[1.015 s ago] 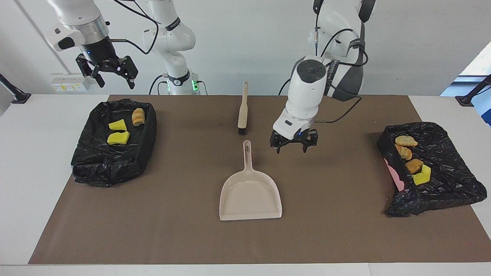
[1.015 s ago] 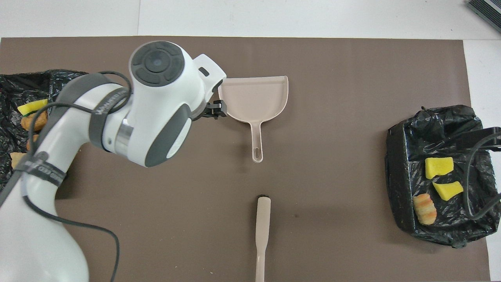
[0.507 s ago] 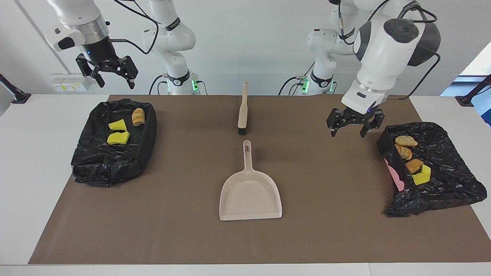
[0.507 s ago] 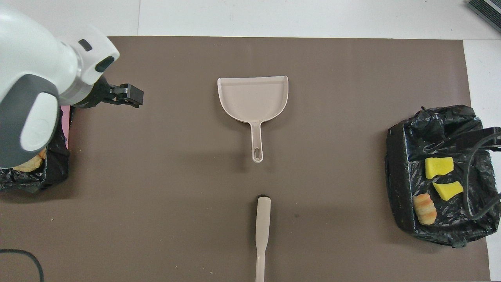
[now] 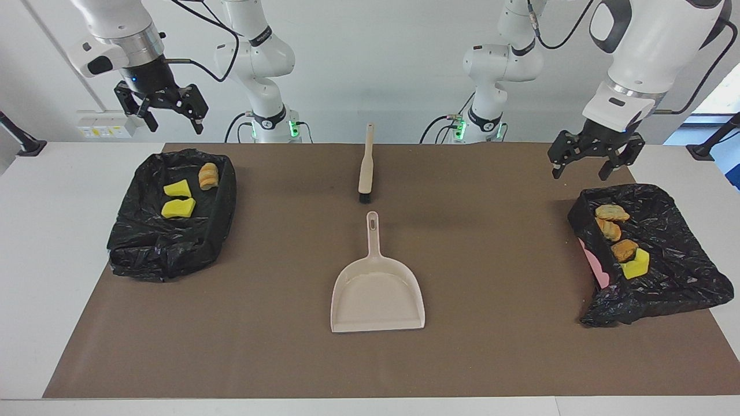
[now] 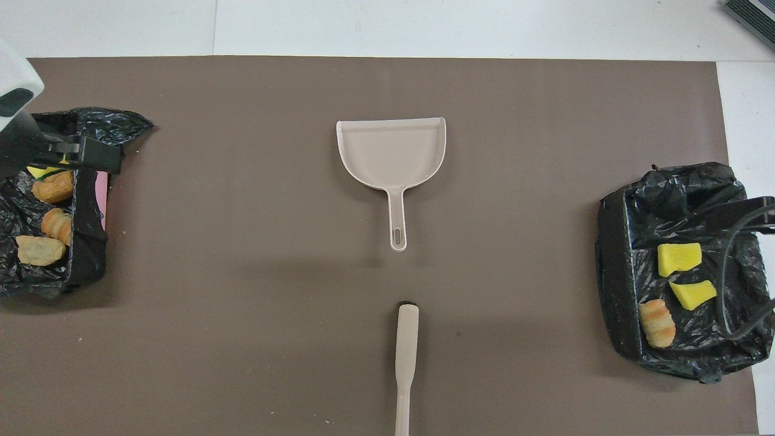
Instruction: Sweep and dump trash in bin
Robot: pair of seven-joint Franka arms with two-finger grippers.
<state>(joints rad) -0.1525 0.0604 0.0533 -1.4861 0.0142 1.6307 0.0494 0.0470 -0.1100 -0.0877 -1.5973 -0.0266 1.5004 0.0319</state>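
Observation:
The trash lies in two black-bag-lined bins. The bin (image 5: 173,242) (image 6: 617,266) at the right arm's end holds two yellow sponge pieces (image 5: 178,208) (image 6: 679,257) and a bread chunk (image 5: 208,175) (image 6: 657,323). In the bin (image 5: 670,289) (image 6: 85,242) at the left arm's end are three bread chunks (image 5: 611,212) (image 6: 39,249) and a yellow sponge (image 5: 636,264). My left gripper (image 5: 595,163) (image 6: 97,158) hangs open and empty in the air above that bin's rim. High over the other bin, my right gripper (image 5: 163,111) waits open and empty.
A beige dustpan (image 5: 377,294) (image 6: 392,148) lies mid-mat, handle toward the robots. A beige brush (image 5: 366,164) (image 6: 405,363) lies in line with it, nearer the robots. The brown mat (image 5: 491,346) covers most of the white table.
My left arm has swung away from beside the dustpan handle, rising, to above the bin at its own end. The right arm has stayed still.

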